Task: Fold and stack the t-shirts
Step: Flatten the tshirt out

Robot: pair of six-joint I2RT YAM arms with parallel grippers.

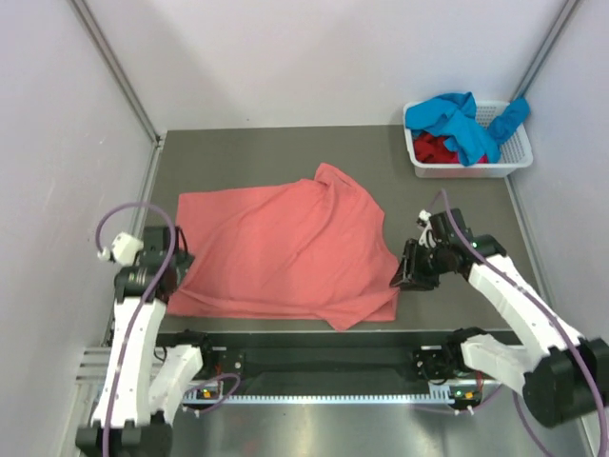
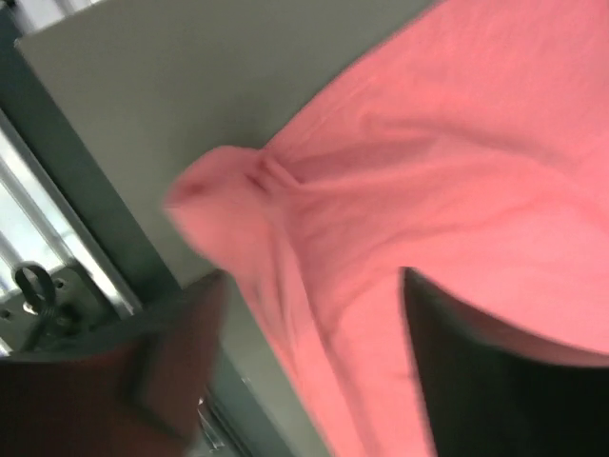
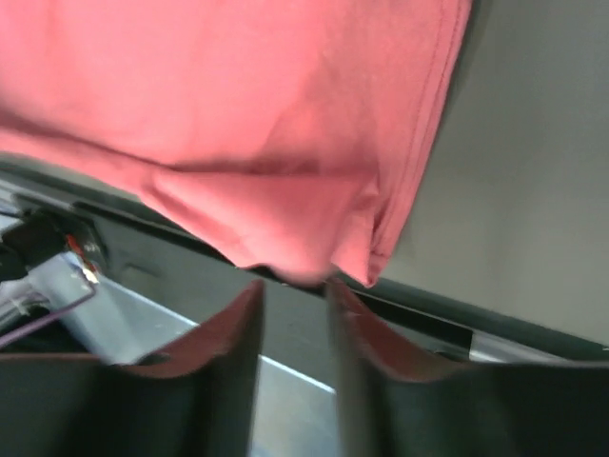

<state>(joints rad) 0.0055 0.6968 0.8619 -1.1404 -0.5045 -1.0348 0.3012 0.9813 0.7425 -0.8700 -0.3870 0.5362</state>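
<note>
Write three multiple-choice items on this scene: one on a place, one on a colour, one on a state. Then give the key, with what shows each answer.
1. Where on the table does the white basket stand?
A. near left corner
B. the middle
C. far right corner

2. What colour is the shirt spread on the table?
A. yellow
B. salmon-pink
C. green

3. How do the fingers of the left tool stand?
A. wide apart
B. shut tight on the basket's rim
C. out of every view

Key:
1 C, since the top view shows the basket at the far right corner.
2 B, since the cloth spread across the middle of the table is salmon-pink.
3 A, since the left wrist view shows a broad gap between the fingers, with the shirt lying across it.
</note>
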